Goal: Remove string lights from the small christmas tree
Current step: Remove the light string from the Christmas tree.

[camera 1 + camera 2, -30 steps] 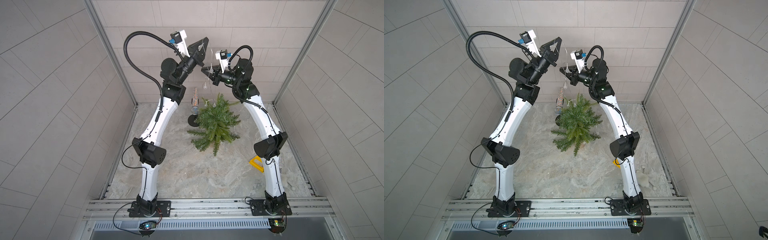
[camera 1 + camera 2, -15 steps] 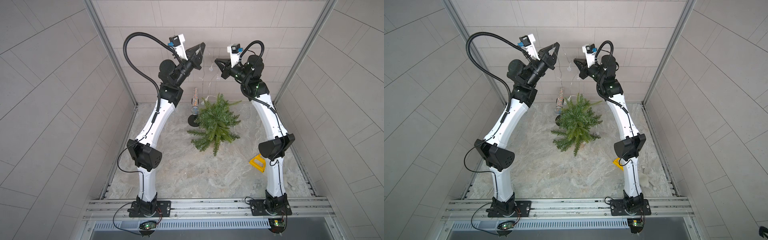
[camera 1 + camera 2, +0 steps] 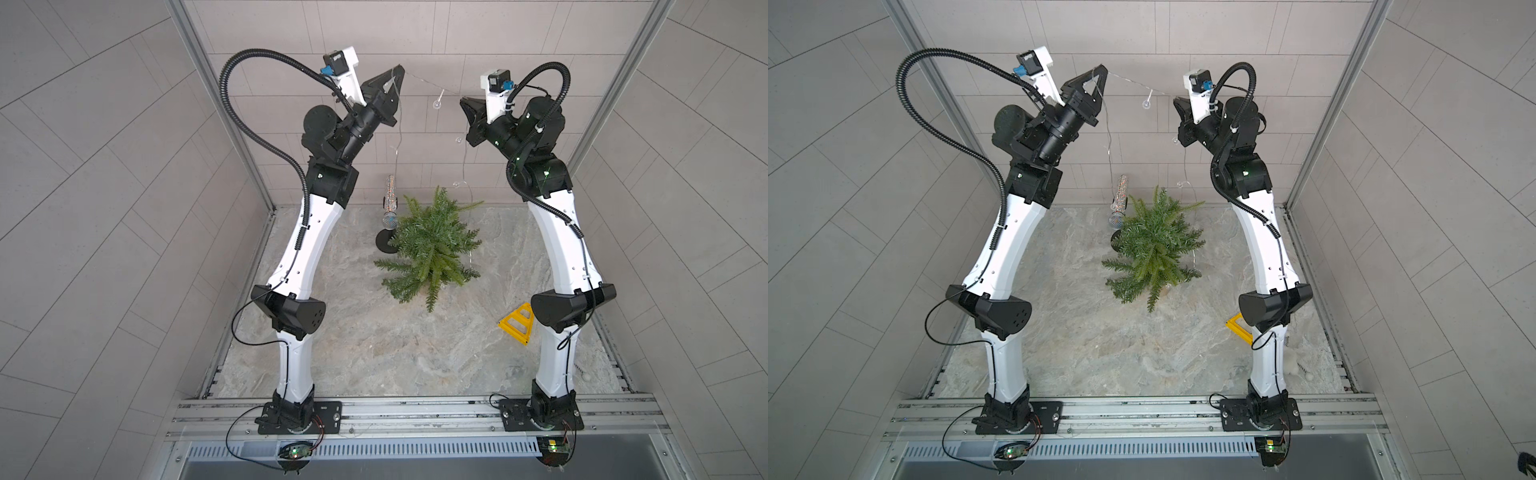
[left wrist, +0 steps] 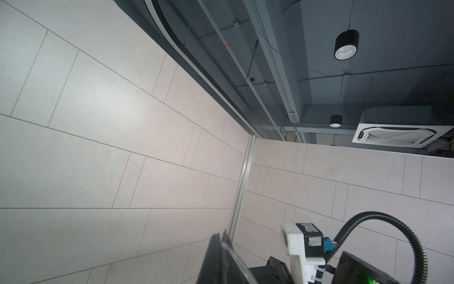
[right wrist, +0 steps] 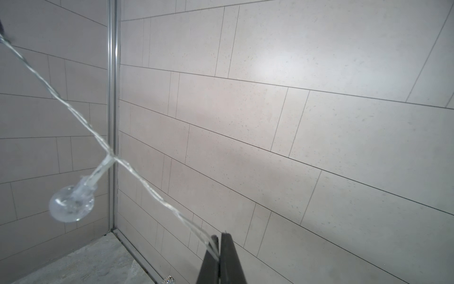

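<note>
The lights (image 3: 437,104) run as a near-taut span high over the far end of the surface (image 3: 374,353), with one clear bulb dangling mid-span. The left tool (image 3: 400,70) is pinched shut on the wire at the span's 9 o'clock end and the right tool (image 3: 464,102) is clamped on it at 3 o'clock. The right wrist view shows the wire entering that tool's closed tips. From each tool a loose strand drops toward the tree (image 3: 432,245), which sits at about 12 o'clock from the surface's middle and appears upright. The right strand carries two more bulbs and runs down the tree's 3 o'clock flank, so part of the wire seems caught in the branches. Holding the wire high and spread apart looks meant to lift the loops off the needles without dragging the tree over. The mic (image 3: 390,208) stands just beside the tree at its 10 o'clock, and the left strand falls close to it, a likely snag. A yellow frame (image 3: 517,328) lies well apart at the tree's 4 o'clock. The surface is pale marbled grey, with grey tiled walls (image 3: 104,166) on three sides. A metal rail (image 3: 415,409) at 6 o'clock carries both arms. The left wrist view looks over the walls to a dark ceiling (image 4: 368,73) with pendant lamps (image 4: 346,44).
</note>
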